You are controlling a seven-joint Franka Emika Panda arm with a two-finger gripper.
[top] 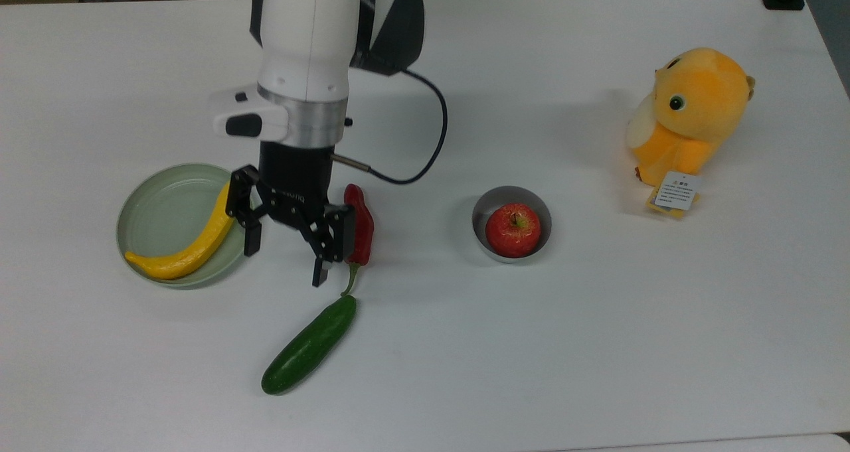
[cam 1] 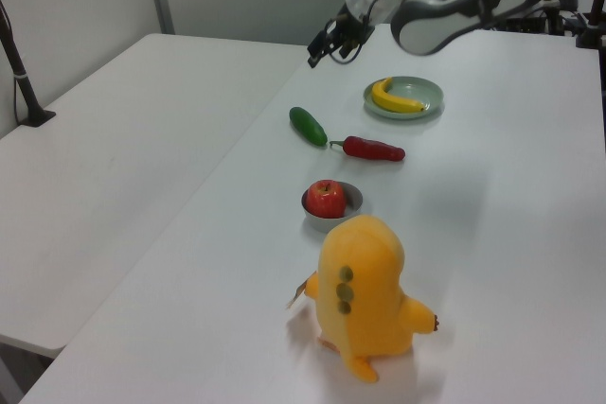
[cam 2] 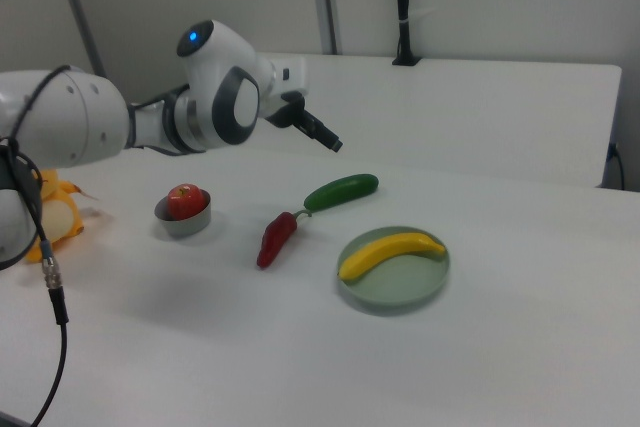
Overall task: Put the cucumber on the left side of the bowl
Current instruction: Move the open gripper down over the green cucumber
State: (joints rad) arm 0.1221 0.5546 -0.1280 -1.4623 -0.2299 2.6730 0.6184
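A smooth, dark green cucumber (top: 309, 344) with rounded ends is seen lying flat and diagonally on the white counter (top: 597, 346), free of the gripper (top: 284, 258). In the top view it lies below the gripper, and its upper end almost meets the curled green stem of a glossy red chili pepper (top: 359, 226). The small round grey metal bowl (top: 483, 208), straight-sided, is set well apart to the top view's right of the pepper, and a shiny red apple (top: 512, 230) is held inside it. A curved yellow banana (top: 192, 239) is laid in a flat pale green plate (top: 149, 210) at the top view's left. A plush orange toy (top: 690, 110) with a paper tag (top: 677, 190) is stood at the far right of the top view.

The black gripper is carried on a white arm (top: 305, 47) and is hung above the counter between plate and pepper; its jaws are spread wide with nothing between them.

The counter is matte and plain white. A second white table (cam 1: 114, 167) is seen alongside it in the left view, with pale walls and dark equipment behind.
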